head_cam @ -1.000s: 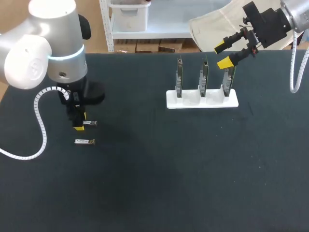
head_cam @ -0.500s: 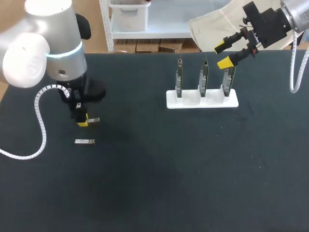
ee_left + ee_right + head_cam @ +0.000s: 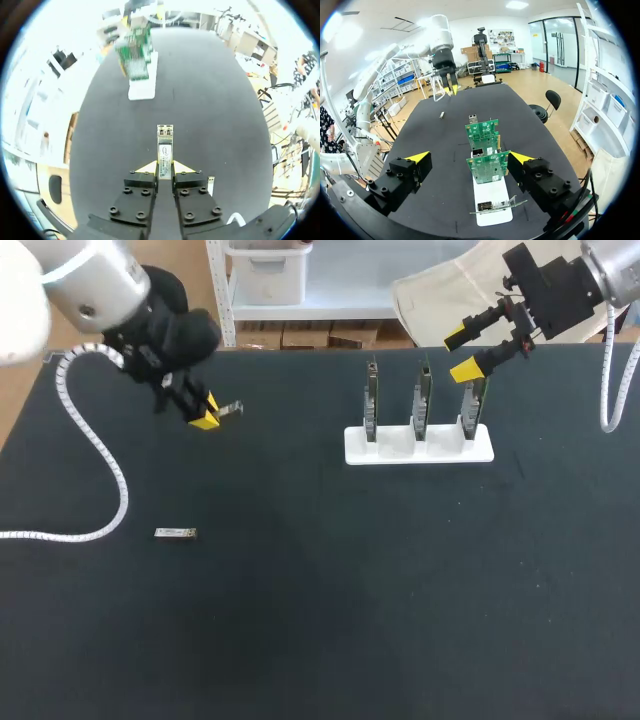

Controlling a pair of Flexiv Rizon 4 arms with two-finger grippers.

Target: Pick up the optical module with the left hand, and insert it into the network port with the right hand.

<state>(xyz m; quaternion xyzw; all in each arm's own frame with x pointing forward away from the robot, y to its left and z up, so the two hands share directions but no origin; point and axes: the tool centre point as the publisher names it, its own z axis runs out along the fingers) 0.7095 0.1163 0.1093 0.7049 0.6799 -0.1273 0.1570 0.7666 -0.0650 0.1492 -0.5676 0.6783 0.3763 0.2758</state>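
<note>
Nothing legible anywhere. White label (image 3: pixel 164 155) on the optical module (image 3: pixel 164 147) carries print too small to make out. Markings on the green circuit boards (image 3: pixel 488 169) likewise too small to read.

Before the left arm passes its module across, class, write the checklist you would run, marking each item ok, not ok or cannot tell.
1. Left end effector shut on the optical module: ok.
2. Optical module lifted off the table: ok.
3. Right end effector open and empty: ok.
4. Network cards upright in the white stand: ok.
5. Network port unobstructed: cannot tell, too small.
6. Spare module on the table, apart from both arms: ok.
</note>
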